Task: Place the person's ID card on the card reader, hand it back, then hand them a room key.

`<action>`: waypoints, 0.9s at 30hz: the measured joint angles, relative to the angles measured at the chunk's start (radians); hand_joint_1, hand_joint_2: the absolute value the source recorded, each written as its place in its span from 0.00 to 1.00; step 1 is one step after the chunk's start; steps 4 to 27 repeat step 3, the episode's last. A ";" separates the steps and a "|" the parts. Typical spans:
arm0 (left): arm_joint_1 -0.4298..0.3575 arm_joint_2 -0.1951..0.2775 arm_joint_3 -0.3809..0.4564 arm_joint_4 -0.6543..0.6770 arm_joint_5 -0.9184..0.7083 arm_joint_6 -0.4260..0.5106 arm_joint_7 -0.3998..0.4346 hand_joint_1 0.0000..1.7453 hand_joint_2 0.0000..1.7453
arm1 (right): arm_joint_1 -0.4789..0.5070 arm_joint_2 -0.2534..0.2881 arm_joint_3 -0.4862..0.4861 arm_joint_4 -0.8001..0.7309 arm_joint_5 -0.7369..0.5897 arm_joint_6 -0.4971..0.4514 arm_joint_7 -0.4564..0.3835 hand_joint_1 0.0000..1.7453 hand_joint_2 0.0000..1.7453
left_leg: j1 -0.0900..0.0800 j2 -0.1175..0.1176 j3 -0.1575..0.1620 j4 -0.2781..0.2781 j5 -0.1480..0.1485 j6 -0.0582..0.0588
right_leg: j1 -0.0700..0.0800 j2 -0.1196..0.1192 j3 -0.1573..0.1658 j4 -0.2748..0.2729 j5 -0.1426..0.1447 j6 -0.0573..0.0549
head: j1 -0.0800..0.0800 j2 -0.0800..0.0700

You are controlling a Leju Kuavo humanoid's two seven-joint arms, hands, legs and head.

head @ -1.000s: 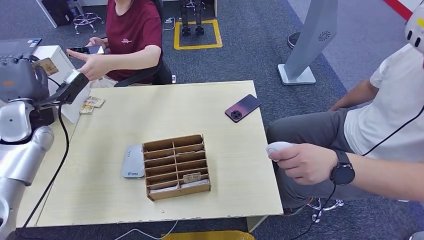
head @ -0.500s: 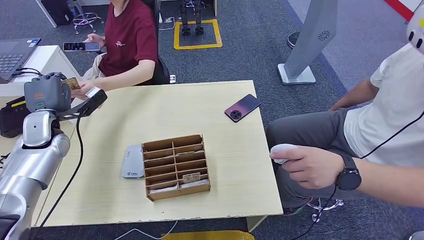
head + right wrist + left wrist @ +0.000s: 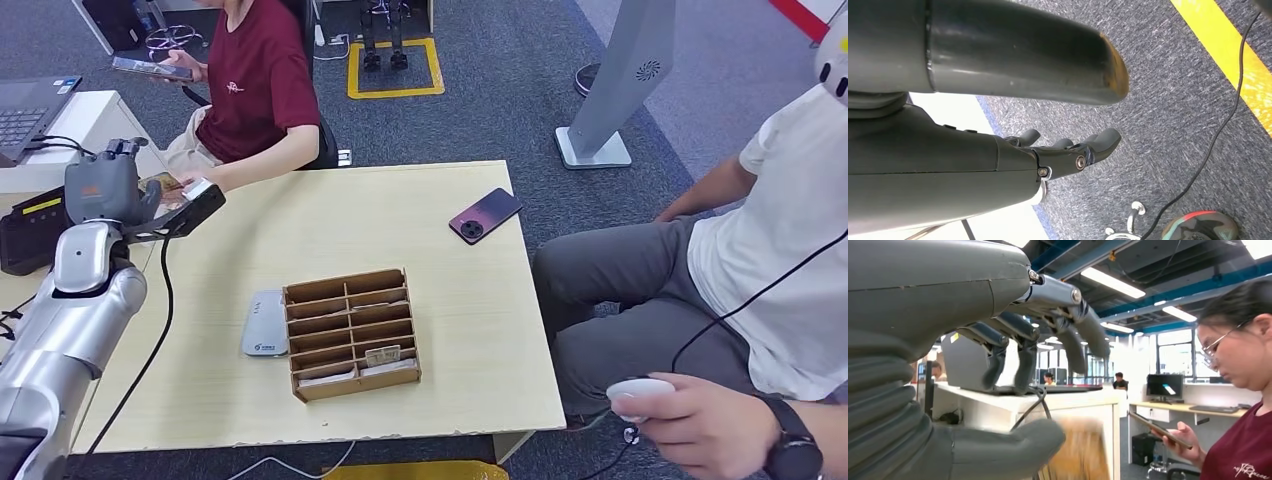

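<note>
Our left hand (image 3: 105, 185) hovers at the pale wooden bench's (image 3: 300, 225) far left corner, fingers spread; the tan ID card (image 3: 165, 186) sits just beside it, blurred, whether it's pinched we cannot tell. Open benchtop lies toward the grey flat card reader (image 3: 265, 324).

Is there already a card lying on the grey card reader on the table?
No, the card reader beside the wooden organizer shows a bare top in the head view.

Two people (image 3: 250, 80) (image 3: 760, 270), two phones (image 3: 486, 215) (image 3: 148, 67), one card reader (image 3: 265, 324).
</note>
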 joint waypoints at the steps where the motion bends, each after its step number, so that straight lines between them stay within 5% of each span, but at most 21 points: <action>1: 0.004 0.005 0.002 -0.001 0.006 0.005 -0.009 0.00 1.00 | 0.000 -0.001 0.000 0.000 -0.001 0.000 0.000 0.00 0.00 | 0.000 0.000 0.000 0.000 0.000 0.000 | 0.000 0.000 0.000 0.000 0.000 0.000 | 0.000 0.000; 27: 0.015 0.017 0.005 -0.004 0.014 0.011 -0.022 0.00 1.00 | 0.001 -0.001 0.000 0.000 -0.001 0.000 -0.001 0.00 0.00 | 0.000 0.000 0.000 0.000 0.000 0.000 | 0.000 0.000 0.000 0.000 0.000 0.000 | 0.000 0.000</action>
